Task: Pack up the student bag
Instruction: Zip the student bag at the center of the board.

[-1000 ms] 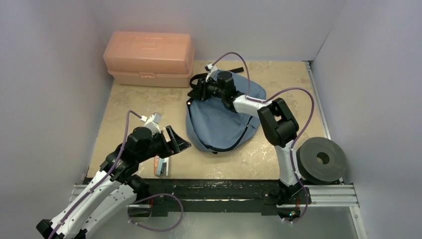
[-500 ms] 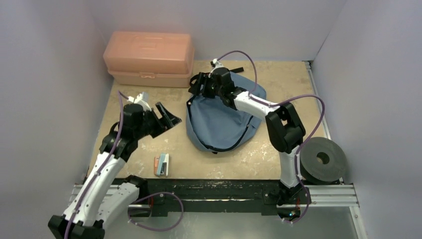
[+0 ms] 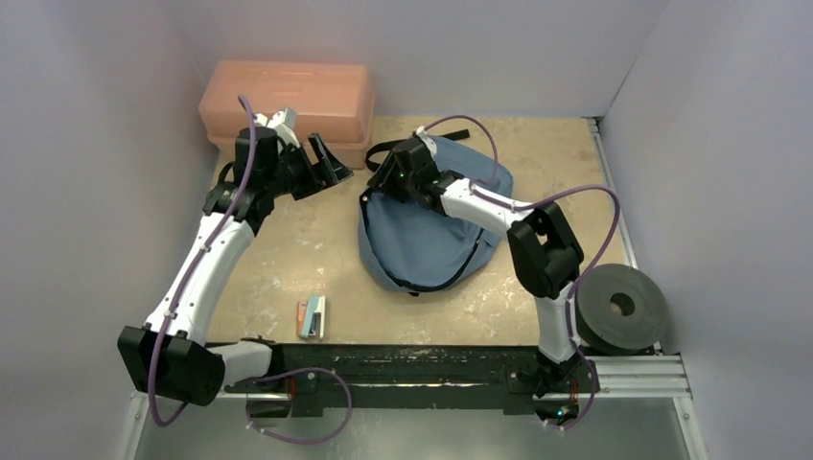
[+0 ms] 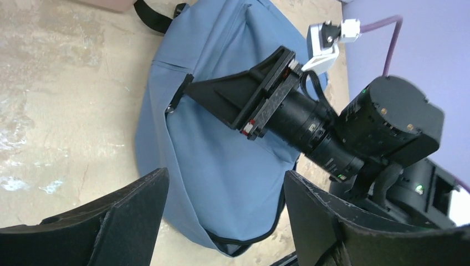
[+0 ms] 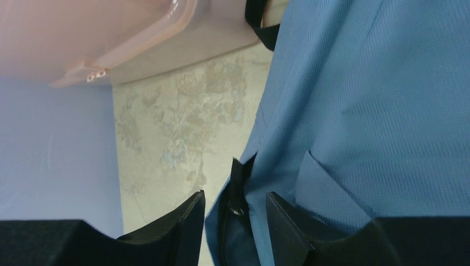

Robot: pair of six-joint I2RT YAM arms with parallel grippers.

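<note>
Top external view gives you the student bag (image 3: 427,240) lying flat on the table (image 3: 278,259), right of centre, its black straps toward the salmon-pink box (image 3: 288,101). Your left gripper (image 3: 326,165) hangs in front of that box, fingers wide apart and empty. Your right gripper (image 5: 235,202) sits at the bag's far left edge. Its wrist view shows the fingers either side of a black tab (image 5: 238,188) on the seam, but you cannot tell whether they pinch it. A small teal-and-orange item (image 3: 312,318) lies near the front edge.
</note>
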